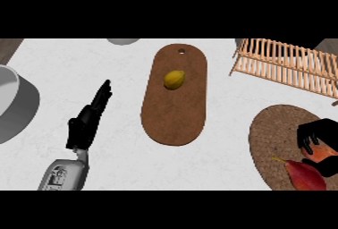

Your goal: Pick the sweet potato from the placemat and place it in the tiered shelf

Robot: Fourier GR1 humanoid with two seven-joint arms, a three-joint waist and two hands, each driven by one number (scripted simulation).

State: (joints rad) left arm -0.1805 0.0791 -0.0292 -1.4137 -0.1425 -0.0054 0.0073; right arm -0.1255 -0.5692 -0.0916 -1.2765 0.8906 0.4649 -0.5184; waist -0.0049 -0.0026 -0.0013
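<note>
A reddish sweet potato (306,175) lies on the round woven placemat (277,134) at the lower right. My right hand (319,136) sits over its upper end with fingers curled down around it, hiding part of it. The wooden slatted tiered shelf (290,65) stands at the upper right. My left hand (89,118) rests on the counter at the left, fingers straight and pointing away, holding nothing.
A long brown cutting board (173,116) lies in the middle with a yellow lemon-like fruit (174,79) on it. A grey pot (13,107) sits at the left edge. A grey round object (123,41) shows at the top.
</note>
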